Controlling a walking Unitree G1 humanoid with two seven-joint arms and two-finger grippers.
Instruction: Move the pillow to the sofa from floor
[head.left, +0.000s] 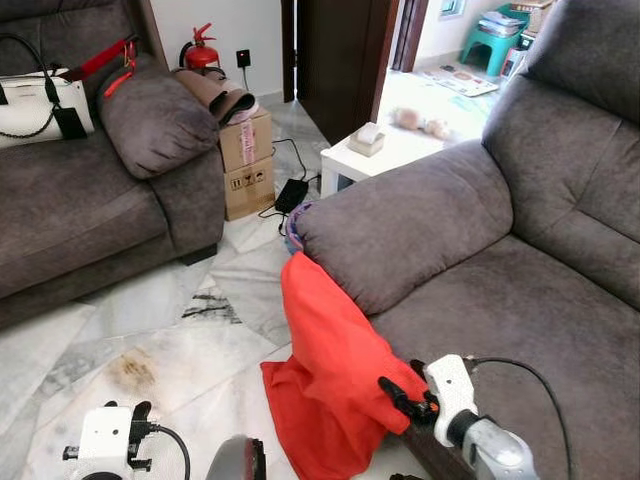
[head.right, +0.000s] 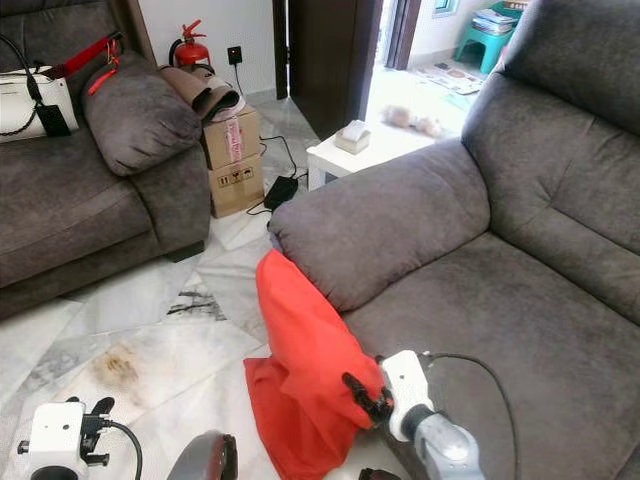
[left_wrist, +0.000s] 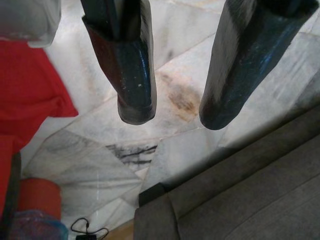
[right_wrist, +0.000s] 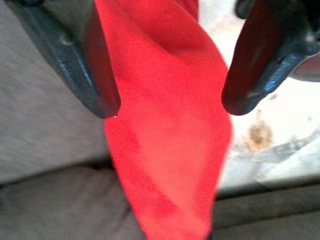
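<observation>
Leaning on one sofa (head.left: 420, 225), one red pillow (head.left: 325, 370), right fingers (right_wrist: 95, 75) straddling it unclenched, left fingers (left_wrist: 135, 75) released.

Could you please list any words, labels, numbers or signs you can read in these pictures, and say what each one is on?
No text can be read as words.
Cardboard box: dark handling symbols printed on its side, too small to read.
Same box: pink tape or label on top, with marks too blurred to read.
Fire extinguisher: no label can be made out.
White bag: a dark tag, with no print legible.
</observation>
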